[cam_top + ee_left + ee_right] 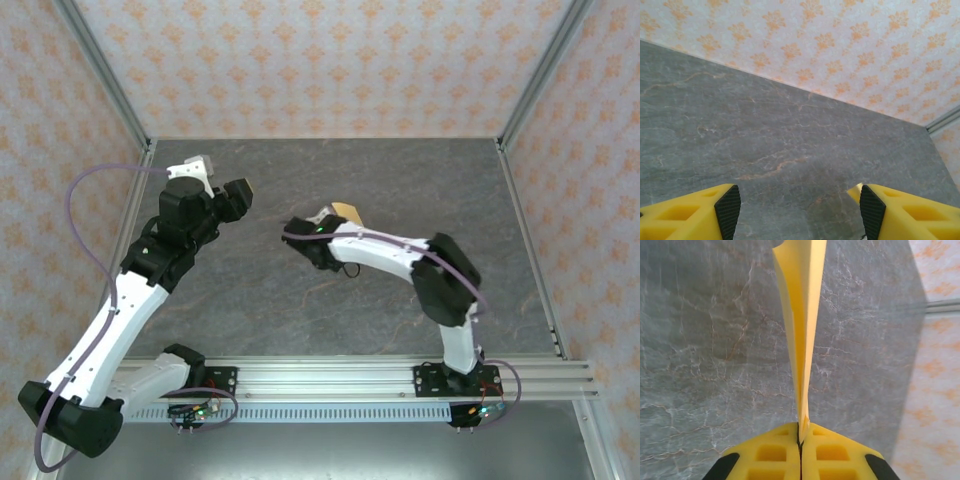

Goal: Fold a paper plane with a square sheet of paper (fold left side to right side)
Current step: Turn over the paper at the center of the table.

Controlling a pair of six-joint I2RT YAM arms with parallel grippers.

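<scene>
While clamped edge-on betw. shut fingers of R gripper (801, 437), folded yellow paper (800, 315) is held over grey table (705, 365), near centre. L gripper (797, 205) seen w/ jaws spread apart, over table's left-rear area.

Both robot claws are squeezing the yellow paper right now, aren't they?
Not both. The right gripper is shut on the yellow paper, as the right wrist view shows. The left gripper is open with nothing between its fingers, as the left wrist view shows.
</scene>
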